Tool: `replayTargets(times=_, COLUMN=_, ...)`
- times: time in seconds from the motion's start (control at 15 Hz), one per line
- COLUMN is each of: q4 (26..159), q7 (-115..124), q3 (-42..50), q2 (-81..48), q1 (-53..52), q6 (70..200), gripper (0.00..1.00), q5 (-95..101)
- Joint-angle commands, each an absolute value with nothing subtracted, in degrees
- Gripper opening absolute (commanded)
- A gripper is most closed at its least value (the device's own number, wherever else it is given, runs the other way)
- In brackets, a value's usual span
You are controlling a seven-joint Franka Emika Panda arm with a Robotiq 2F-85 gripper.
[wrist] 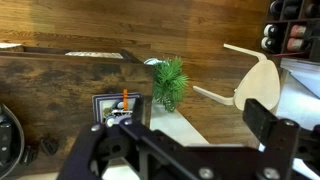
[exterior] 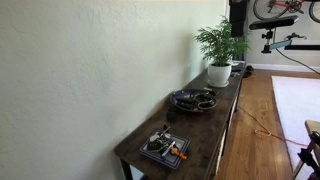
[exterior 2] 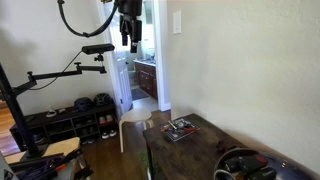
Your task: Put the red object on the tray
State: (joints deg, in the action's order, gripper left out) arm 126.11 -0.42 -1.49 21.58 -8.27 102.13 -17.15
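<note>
Hanging high up in an exterior view, gripper (exterior 2: pixel 130 40) is well apart from the tray (exterior 2: pixel 180 129) and touching nothing. Fingers look spread with nothing between them, but the wrist view is cluttered, so that's only probable. Red object (exterior: pixel 178 150) is already lying inside the tray, among a few small dark and silvery bits. Too small to tell if it touches them. Wrist view agrees: red object (wrist: pixel 125 97) sits within the tray's rim (wrist: pixel 98 106), near one edge. Tray is flat on a long dark table (exterior: pixel 205 125) against the wall, close to one end. Further along from the tray is a round dark dish (exterior: pixel 193 99). Past that, furthest from the tray, is a potted plant (exterior: pixel 221 45). White stool (exterior 2: pixel 135 118) stands on the floor near the tray's end of the table
</note>
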Motion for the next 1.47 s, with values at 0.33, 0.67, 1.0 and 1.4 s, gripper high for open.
replayTargets(times=0.33, q4=125.9, q7=-0.7, q3=-2.3, q2=21.5, q1=-7.2, q6=101.9, gripper=1.00, q5=-17.4)
replayTargets(times=0.67, q4=126.7, q7=-0.2, q3=-3.0, q2=20.2, q1=-5.8, q6=105.1, gripper=1.00, q5=-12.9)
replayTargets(times=1.0, q4=127.7, q7=-1.0, q3=-2.4, q2=15.6, q1=-3.6, q6=112.9, gripper=1.00, q5=-5.2)
replayTargets(times=1.4, q4=127.1, q7=-0.7, q3=-1.7, q2=11.1, q1=-2.2, q6=118.3, gripper=1.00, q5=-2.4)
